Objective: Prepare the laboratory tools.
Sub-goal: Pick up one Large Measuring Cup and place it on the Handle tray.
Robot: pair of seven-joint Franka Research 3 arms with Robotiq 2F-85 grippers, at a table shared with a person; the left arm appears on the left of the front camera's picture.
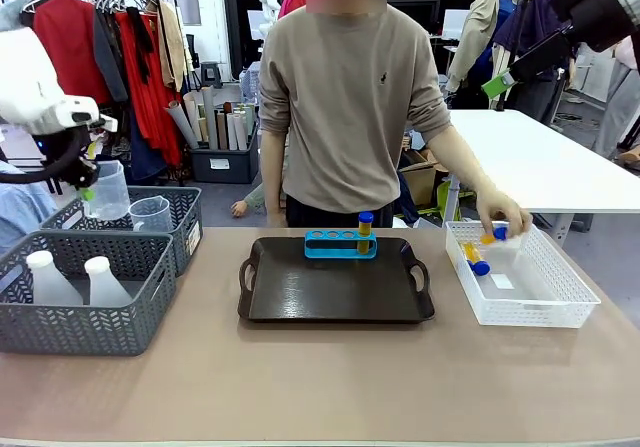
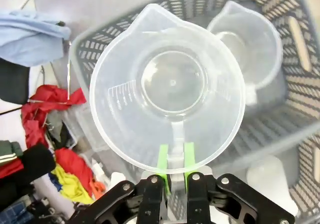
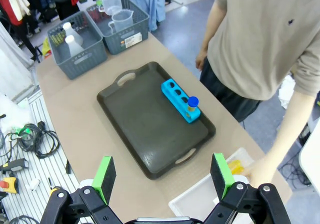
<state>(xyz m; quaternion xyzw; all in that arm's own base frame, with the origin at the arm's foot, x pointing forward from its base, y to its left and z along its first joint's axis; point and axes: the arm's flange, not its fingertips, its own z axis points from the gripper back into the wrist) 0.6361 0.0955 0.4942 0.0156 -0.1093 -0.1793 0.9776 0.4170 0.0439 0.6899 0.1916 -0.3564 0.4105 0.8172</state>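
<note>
Green pads (image 2: 162, 160): pressed together on the thin handle of the held beaker, one pad on each side.
Left gripper (image 2: 173, 159): black, pinching that handle and nothing else.
Held beaker (image 2: 167, 83): clear plastic, round, seen from straight above, spout pointing away from the fingers; hanging over the far grey basket, higher than the second beaker.
Writing on held beaker: graduation lines and tiny figures on the inner wall (image 2: 120, 96); too faint to read.
Second beaker (image 2: 245, 46): same clear plastic, upright inside the far grey basket.
Far grey basket (image 1: 185, 217): lattice sides; white sticker (image 3: 132, 39) on one end, print too small to read.
Near grey basket (image 1: 80, 317): just in front of the far one, at the table's left.
Conical flasks (image 1: 47, 279): two, white and translucent, narrow necks, upright side by side in the near grey basket.
Tray (image 1: 300, 292): dark, a handle at each end, mid-table.
Blue rack (image 1: 335, 245): along the tray's far edge, a row of round holes.
Racked tube (image 1: 365, 229): amber-yellow with a blue cap, upright in the rack's right-end hole.
White mesh basket (image 1: 540, 297): at the table's right.
Loose tubes (image 1: 476, 259): lying in the white mesh basket, blue caps showing.
Person's hand (image 1: 505, 215): reaching into the white mesh basket's far corner, fingers around one tube.
Right gripper (image 3: 163, 176): jaws spread wide, nothing between them, high over the table's right side.
Person's top: beige, with a small dark emblem (image 1: 380, 77) on the chest, not legible.
</note>
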